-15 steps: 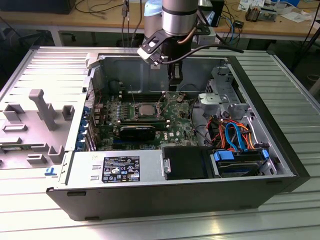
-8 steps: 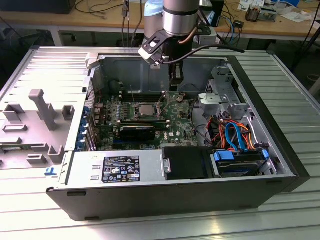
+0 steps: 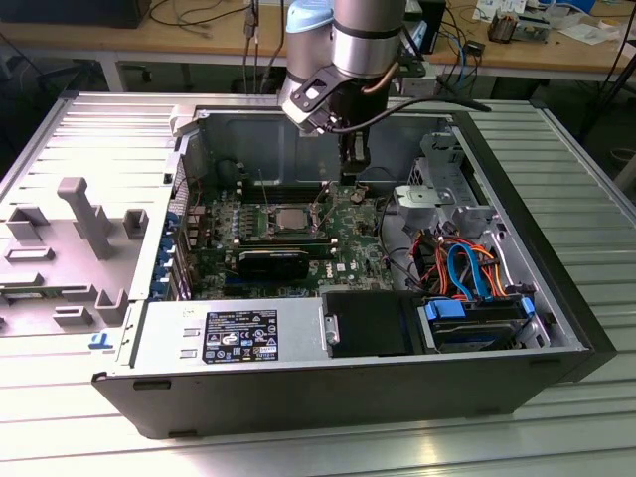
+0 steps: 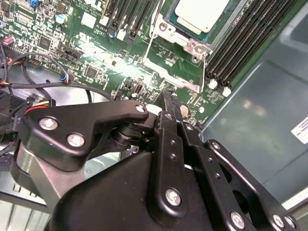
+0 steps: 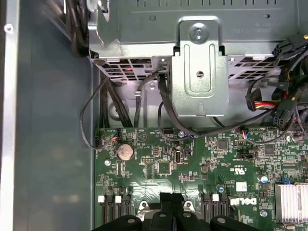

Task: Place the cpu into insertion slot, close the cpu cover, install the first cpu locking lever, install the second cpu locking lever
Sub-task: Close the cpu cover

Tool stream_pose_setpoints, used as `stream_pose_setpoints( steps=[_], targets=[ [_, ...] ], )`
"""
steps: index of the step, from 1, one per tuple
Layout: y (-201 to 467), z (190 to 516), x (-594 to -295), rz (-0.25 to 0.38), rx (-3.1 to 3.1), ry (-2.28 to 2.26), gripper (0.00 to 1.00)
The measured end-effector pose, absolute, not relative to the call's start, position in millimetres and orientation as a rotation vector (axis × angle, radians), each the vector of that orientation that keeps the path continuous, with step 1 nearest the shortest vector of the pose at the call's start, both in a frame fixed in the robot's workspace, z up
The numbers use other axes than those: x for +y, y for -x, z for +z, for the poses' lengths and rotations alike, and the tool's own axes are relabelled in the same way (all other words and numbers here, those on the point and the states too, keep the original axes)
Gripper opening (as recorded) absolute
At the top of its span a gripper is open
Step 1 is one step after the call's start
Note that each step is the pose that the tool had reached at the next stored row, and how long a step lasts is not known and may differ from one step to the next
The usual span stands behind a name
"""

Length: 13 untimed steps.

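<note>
The gripper [image 4: 169,98] has its fingers drawn together with nothing seen between them, tips poised just over the green circuit board [image 5: 159,168]. Whether they touch it cannot be told. Just past the tips, in the second wrist view, a thin wire lever [image 4: 168,74] runs along the near side of the socket [image 3: 266,225]. The socket holds the chip [image 4: 199,10], silver top up, ahead of the fingers and apart from them. The silvery cover [image 4: 193,45] frames it. Whether the cover is latched is unclear, and the picture's edge cuts off much of the chip. Long black memory slots [image 4: 240,43] lie beside the socket.

On the fingers' other side, in the first wrist view, come a coin battery [image 5: 125,151], then black cables [image 5: 161,110], then a grey metal drive cage [image 5: 199,72] farthest off.

All of this sits inside an open computer case [image 3: 298,397], which also holds a labelled power supply [image 3: 234,333] and orange and blue cables [image 3: 462,268]. In the exterior view the arm hides the board just behind the gripper.
</note>
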State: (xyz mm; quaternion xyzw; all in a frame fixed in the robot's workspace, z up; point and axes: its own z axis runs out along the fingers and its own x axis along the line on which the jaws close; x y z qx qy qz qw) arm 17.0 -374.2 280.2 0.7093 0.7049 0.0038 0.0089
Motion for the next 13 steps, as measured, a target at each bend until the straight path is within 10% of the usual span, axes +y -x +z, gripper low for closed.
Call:
stream_pose_setpoints(
  steps=[13],
  targets=[
    [-20.1, 275.3, -374.2, 0.009, 2.254, -2.166, 0.11]
  ],
)
